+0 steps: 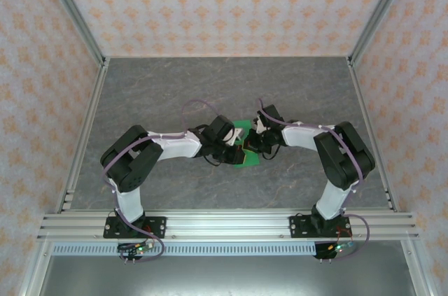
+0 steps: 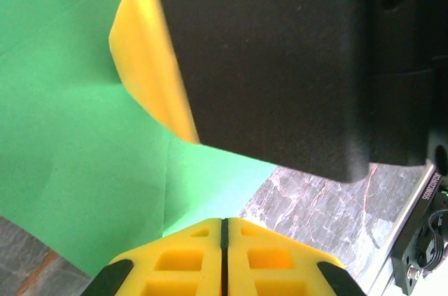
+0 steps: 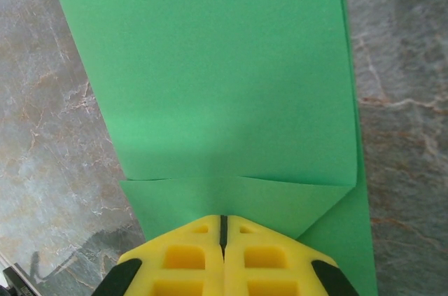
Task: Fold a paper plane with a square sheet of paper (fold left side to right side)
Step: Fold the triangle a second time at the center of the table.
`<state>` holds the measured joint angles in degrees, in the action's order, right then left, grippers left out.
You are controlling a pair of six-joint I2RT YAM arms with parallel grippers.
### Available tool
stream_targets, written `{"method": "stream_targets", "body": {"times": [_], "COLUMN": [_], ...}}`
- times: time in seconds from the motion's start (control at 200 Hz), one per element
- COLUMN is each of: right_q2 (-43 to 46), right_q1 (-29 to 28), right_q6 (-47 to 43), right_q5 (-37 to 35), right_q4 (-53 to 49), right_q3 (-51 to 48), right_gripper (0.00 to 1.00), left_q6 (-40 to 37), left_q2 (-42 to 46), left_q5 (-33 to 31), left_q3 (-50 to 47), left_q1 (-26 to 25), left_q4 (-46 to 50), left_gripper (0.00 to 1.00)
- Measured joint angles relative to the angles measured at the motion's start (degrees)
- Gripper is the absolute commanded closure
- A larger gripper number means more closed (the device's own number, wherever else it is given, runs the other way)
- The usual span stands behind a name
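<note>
Green and thin, the sheet of paper [image 1: 244, 148] lies layered at the middle of the counter [image 1: 210, 86], under both my wrists. My left gripper [image 2: 222, 240] is clenched, pads meeting with no gap, its tip over the sheet's near edge. My right gripper [image 3: 222, 240] is clenched likewise, its tip at a folded-back flap. Whether either has paper pinched between its pads I cannot tell. I judge the step to be carrying the left side over to the right. One tip should pin the sheet beside the crease line while the other brings edge to edge before pressing, since thin paper slides and skews. My grippers sit very close together, so that is the tight spot. The counter around them is open, and the walls [image 1: 210, 2] are well apart.
</note>
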<state>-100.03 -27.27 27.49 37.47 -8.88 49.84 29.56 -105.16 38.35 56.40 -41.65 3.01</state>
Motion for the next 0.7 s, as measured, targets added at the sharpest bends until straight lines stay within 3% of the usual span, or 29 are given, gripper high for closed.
{"method": "stream_targets", "body": {"times": [0.701], "right_q2": [-0.33], "right_q1": [-0.09], "right_q6": [-0.98], "right_q5": [-0.22], "right_q4": [-1.38], "right_q3": [0.85], "right_gripper": [1.0], "left_q6": [-0.68], "left_q2": [0.0], "left_q5": [-1.53], "left_q3": [-2.25], "left_q1": [0.0], "left_q4": [1.38], "left_gripper": [0.94]}}
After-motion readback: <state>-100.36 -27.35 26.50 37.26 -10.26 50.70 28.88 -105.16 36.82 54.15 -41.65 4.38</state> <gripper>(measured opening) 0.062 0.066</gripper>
